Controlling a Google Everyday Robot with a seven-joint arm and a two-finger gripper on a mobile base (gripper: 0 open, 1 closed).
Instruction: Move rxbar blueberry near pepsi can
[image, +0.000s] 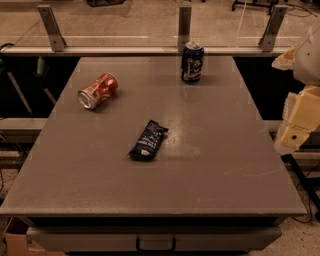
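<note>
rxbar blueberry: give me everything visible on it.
The rxbar blueberry is a flat oblong bar in a dark navy, glossy-looking wrapper with white lettering, and it looks unopened. It lies flat near the middle of the grey table, its long axis angled from near-left to far-right. Only the tabletop touches it. The gripper is beyond the table's right edge, well apart from it.

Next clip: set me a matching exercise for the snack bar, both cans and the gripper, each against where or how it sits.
1. rxbar blueberry
2. pepsi can
3. orange soda can
4. gripper

A. upright near the far edge of the table
B. out past the table's right edge
C. lying flat mid-table
D. on its side, left part of the table

Pairs: 1-C, 2-A, 3-D, 4-B
</note>
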